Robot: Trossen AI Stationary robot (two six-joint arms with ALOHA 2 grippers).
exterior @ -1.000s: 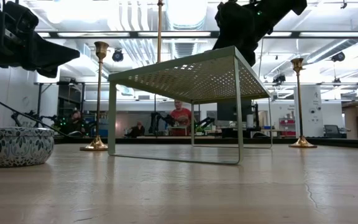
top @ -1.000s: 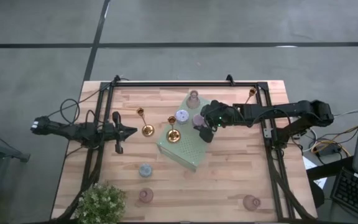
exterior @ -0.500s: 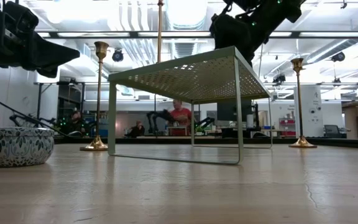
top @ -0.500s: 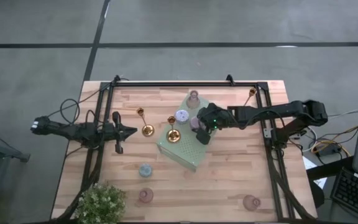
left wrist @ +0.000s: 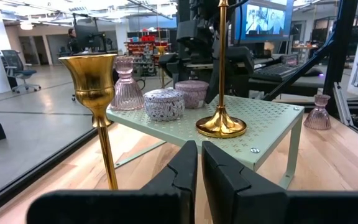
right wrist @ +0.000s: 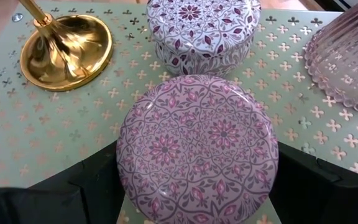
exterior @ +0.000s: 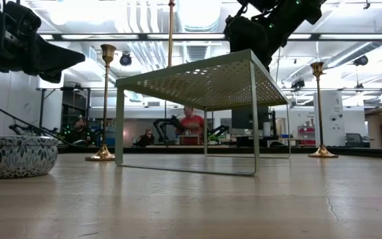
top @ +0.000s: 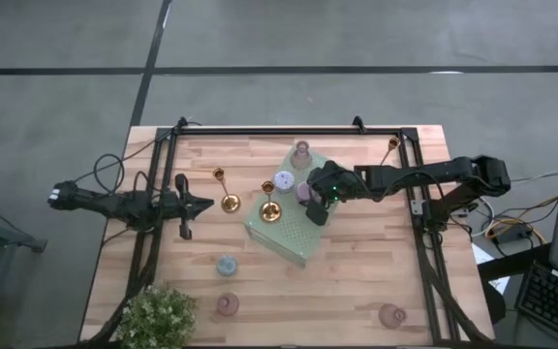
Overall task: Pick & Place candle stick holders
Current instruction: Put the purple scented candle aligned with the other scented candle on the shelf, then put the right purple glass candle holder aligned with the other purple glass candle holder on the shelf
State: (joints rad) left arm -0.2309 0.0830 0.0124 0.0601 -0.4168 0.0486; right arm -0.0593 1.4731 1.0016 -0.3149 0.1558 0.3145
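My right gripper [top: 310,199] reaches from the table's right over the pale-green perforated shelf [top: 294,237], closed around a round pink patterned tin holder [right wrist: 197,149]. A white-and-purple tin [right wrist: 201,28], a gold candlestick [top: 269,204] standing on its flared base, and a ribbed pink glass holder [top: 301,152] also stand on the shelf. Two more gold candlesticks [top: 224,189] [top: 392,145] stand on the table. My left gripper [top: 197,206] waits shut and empty at the table's left. My right gripper pinches the pink tin by its round side wall [right wrist: 124,168], one finger [right wrist: 92,186] on each side. The fingers slant down from the table's right. The tin sits level, lid up, over the middle of the shelf; I cannot tell whether its bottom rests on the shelf.
On the near part of the table stand a pale blue holder [top: 226,264], two pink holders [top: 227,303] [top: 389,314] and a leafy plant [top: 158,318]. A black frame [top: 289,130] borders the table's far and side edges.
My right gripper has gone a little down and has then stood still. Its fingers have kept the same gap.
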